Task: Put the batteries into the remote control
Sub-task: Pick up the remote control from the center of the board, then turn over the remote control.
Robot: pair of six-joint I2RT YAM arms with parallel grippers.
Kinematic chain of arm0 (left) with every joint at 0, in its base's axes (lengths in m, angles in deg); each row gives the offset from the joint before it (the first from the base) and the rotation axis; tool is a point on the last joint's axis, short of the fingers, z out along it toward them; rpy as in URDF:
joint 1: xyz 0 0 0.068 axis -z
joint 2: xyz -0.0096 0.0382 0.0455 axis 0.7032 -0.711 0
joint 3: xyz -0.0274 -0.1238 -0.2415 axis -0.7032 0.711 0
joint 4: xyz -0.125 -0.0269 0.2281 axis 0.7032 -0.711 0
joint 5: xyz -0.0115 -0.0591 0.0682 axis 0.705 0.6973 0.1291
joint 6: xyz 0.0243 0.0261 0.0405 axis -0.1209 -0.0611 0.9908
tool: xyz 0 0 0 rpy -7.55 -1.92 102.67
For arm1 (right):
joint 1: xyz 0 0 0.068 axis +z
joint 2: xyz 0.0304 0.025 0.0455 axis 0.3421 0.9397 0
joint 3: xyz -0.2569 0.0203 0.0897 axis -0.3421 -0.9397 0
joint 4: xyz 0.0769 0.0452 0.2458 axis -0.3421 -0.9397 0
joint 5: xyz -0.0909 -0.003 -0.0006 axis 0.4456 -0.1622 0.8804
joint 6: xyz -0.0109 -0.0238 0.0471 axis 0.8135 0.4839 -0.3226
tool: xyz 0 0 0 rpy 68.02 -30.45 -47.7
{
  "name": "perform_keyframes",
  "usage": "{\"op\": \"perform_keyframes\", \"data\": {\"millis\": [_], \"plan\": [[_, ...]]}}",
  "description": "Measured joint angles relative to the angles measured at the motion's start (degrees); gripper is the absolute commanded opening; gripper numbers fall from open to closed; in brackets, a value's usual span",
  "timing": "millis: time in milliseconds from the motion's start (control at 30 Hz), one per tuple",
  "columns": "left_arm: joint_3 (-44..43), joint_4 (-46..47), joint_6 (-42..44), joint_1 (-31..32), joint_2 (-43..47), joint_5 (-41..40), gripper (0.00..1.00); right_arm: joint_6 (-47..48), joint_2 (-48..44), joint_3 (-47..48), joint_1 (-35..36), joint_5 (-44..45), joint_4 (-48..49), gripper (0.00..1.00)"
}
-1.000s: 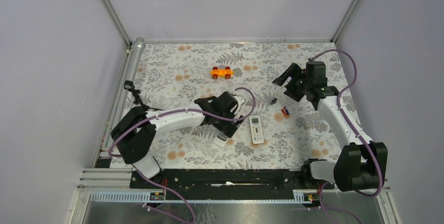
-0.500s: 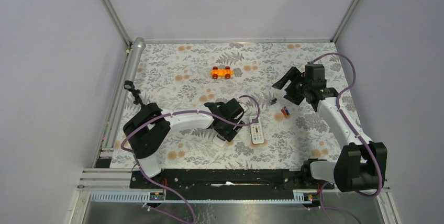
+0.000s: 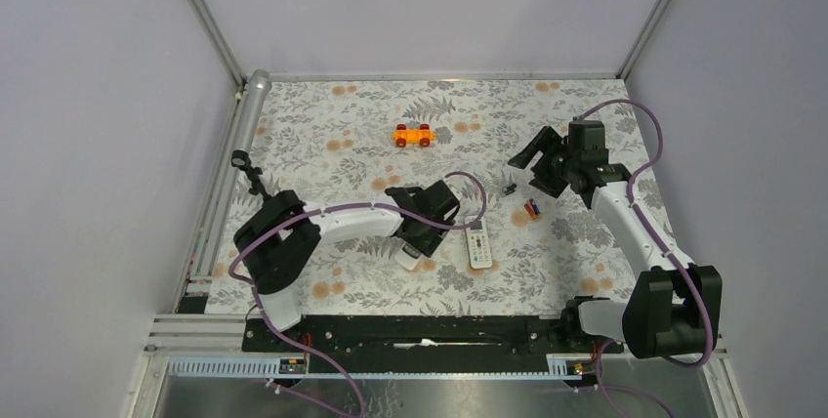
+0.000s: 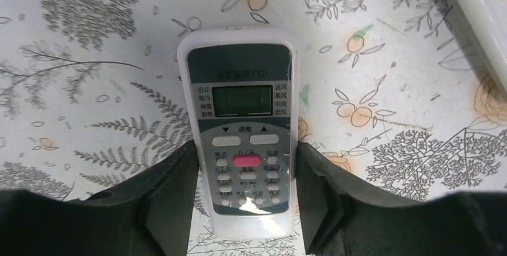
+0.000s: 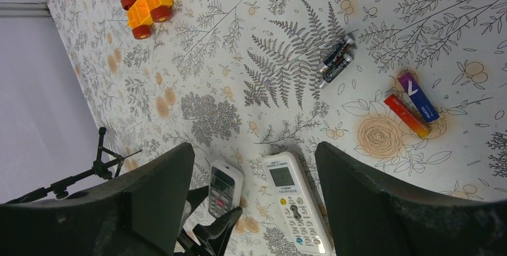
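The remote control (image 4: pixel 239 97), white-edged with a dark face and a pink button, lies flat on the floral cloth left of centre (image 3: pixel 410 260). My left gripper (image 4: pixel 246 169) is shut on its lower half, one finger pressed against each long side. The batteries (image 5: pixel 412 105), one red-orange and one blue-purple, lie side by side on the cloth at the right (image 3: pixel 531 208). My right gripper (image 5: pixel 254 154) hangs open above and just behind them (image 3: pixel 535 166), holding nothing. The remote also shows between its fingers (image 5: pixel 224 187).
A white remote with a pale green screen (image 3: pixel 478 242) lies just right of the held remote. Two dark batteries (image 5: pixel 336 60) lie near the red and blue pair. An orange toy car (image 3: pixel 413 135) sits at the back. A small black stand (image 3: pixel 249 172) is at the left edge.
My left gripper's jaws have closed from wide open onto the sides of the remote control, and its arm has shifted slightly right. The right gripper has barely moved.
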Motion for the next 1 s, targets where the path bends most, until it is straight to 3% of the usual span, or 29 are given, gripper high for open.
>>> {"op": "perform_keyframes", "data": {"millis": [167, 367, 500, 633, 733, 1000], "plan": [[-5.22, -2.40, 0.07, -3.04, 0.02, 0.39, 0.35, 0.00, 0.00, 0.00, 0.00, -0.04, -0.07, 0.82], [-17.46, -1.46, -1.51, -16.48, 0.83, 11.54, 0.36, -0.07, 0.00, -0.04, -0.04, -4.31, 3.76, 0.87], [-24.50, 3.26, -6.56, -26.10, 1.44, 22.21, 0.36, -2.19, -0.09, -1.49, -0.11, -13.35, 15.37, 0.99], [-27.71, 10.27, -13.94, -32.22, 1.68, 31.50, 0.36, -9.22, -0.13, -4.22, 0.28, -22.60, 32.76, 1.00], [-28.28, 16.46, -20.24, -33.77, 1.68, 37.73, 0.36, -12.68, 0.79, -3.17, 2.75, -26.10, 41.86, 1.00], [-25.57, 36.74, -38.47, -33.62, 2.29, 49.16, 0.36, -17.42, 8.81, 4.74, 12.28, -29.09, 53.96, 1.00]]}}
